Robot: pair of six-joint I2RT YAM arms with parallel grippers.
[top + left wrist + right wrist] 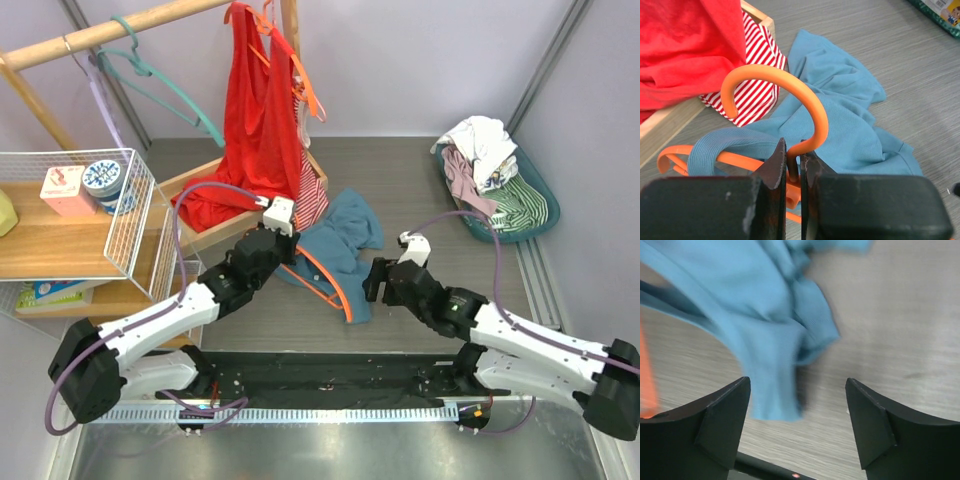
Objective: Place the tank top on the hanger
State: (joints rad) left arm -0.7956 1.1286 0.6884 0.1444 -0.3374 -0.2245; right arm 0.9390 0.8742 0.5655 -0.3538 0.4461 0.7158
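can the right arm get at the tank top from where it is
Probably yes: the right gripper is open right at the tank top, a loose edge of the fabric hangs just beyond its jaws, and nothing else is in the way.

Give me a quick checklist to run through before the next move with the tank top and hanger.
1. Left gripper shut on the hanger just below its hook: ok.
2. One strap of the tank top draped over a hanger arm: ok.
3. Other strap on the hanger: cannot tell.
4. Right gripper open and holding nothing: ok.
5. Fabric within the right gripper's open jaws: not yet.
6. Hook free of the striped garment: cannot tell.
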